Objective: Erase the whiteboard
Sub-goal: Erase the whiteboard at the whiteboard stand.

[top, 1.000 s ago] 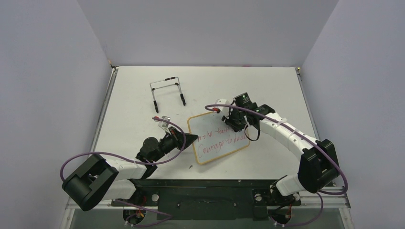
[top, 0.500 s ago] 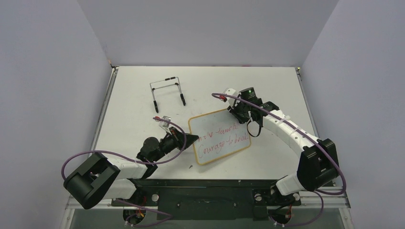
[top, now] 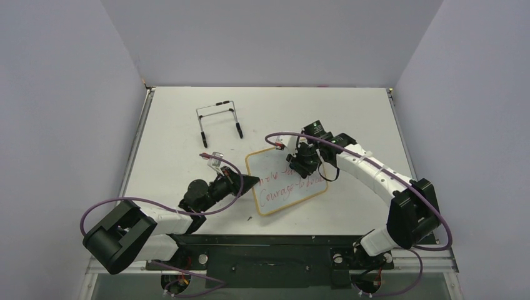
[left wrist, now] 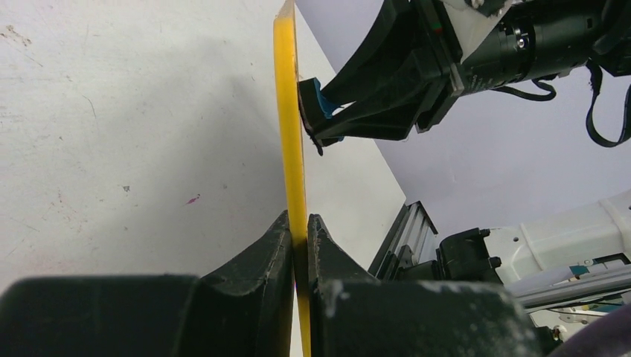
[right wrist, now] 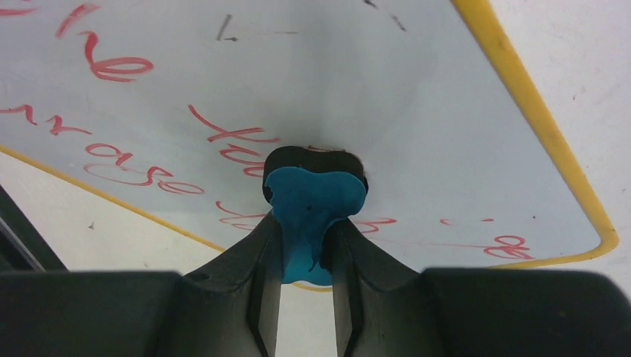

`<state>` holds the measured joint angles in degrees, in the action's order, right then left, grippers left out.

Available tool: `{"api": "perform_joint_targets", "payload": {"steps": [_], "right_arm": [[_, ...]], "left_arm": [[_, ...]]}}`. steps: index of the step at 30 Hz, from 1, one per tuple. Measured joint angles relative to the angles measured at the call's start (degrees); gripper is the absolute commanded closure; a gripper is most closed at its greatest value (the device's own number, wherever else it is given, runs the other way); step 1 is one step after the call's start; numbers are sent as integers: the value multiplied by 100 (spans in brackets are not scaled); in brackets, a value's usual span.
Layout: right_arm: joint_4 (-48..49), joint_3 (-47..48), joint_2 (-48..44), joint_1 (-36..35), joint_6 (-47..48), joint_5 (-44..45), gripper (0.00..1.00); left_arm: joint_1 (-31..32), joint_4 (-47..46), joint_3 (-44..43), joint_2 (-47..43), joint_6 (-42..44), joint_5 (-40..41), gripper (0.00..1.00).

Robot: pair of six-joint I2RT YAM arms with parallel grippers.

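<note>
The whiteboard, white with a yellow frame and red handwriting, is tilted off the table. My left gripper is shut on its left edge. In the left wrist view the frame runs edge-on between the left gripper jaws. My right gripper is shut on a blue eraser with a black pad. The pad presses on the board face, over the upper line of writing. Red words show to the left of the eraser and below it. The eraser also shows against the board in the left wrist view.
A black wire easel stand stands on the table behind the board, to the left. Grey walls close in the table on three sides. A rail with both arm bases runs along the near edge.
The right gripper swung out to the board's far right corner half a second ago. It has come back down and left onto the upper line of writing. The left arm has held still.
</note>
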<state>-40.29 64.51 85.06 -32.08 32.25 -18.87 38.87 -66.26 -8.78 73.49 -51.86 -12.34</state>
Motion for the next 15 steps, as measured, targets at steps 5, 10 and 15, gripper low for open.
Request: {"api": "perform_joint_targets", "payload": {"steps": [5,10,15], "right_arm": [[356,-22,-72,476,-470,105,100],[798,-243,-92,697,-623,973,100],[813,-254,24,675,-566,1187,100]], "left_arm": [[2,-42,0,-9,116,4,100],[2,-85,0,17,127,-28,100],[2,-70,0,11,96,-11,100]]}}
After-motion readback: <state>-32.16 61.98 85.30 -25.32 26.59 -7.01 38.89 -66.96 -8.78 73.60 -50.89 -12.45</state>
